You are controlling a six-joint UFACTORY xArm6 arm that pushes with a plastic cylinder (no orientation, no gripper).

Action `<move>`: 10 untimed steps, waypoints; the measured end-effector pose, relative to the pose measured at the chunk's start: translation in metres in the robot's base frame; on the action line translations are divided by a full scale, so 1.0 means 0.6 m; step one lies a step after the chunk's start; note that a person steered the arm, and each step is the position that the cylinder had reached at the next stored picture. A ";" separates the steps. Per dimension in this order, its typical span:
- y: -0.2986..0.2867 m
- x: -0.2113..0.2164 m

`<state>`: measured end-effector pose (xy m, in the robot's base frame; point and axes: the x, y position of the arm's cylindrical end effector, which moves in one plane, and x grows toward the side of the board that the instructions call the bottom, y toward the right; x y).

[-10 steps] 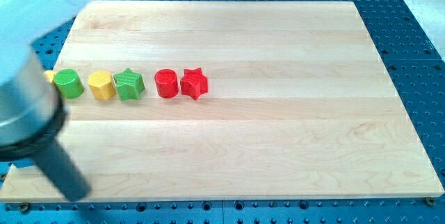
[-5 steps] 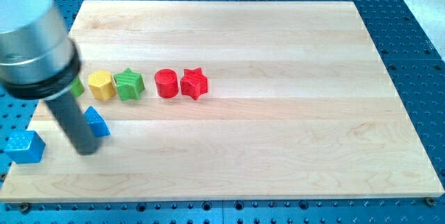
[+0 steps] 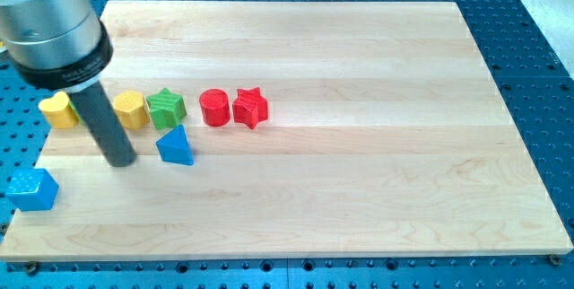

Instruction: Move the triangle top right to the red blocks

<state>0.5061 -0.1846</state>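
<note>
A blue triangle [image 3: 176, 146] lies on the wooden board, just below the green star [image 3: 166, 109]. My tip [image 3: 121, 161] is on the board a short way to the triangle's left, with a small gap between them. The red cylinder [image 3: 214, 108] and the red star [image 3: 250, 108] sit side by side to the triangle's upper right. The rod and its grey housing [image 3: 51, 20] cover the upper left of the view.
A yellow hexagonal block [image 3: 131, 110] sits left of the green star. A yellow heart block [image 3: 59, 109] is at the board's left edge. A blue block [image 3: 32, 189] sits at the lower left, at the board's [image 3: 359, 145] edge. The green cylinder is hidden behind the rod.
The blue triangle has slid right and slightly back, to below the green star. My tip moved back across the board and a little right. The yellow heart has come into view.
</note>
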 end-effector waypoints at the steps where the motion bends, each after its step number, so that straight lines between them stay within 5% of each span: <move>1: 0.129 0.008; 3: 0.133 -0.004; 7: 0.324 -0.038; 10: 0.145 -0.018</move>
<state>0.4954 -0.0975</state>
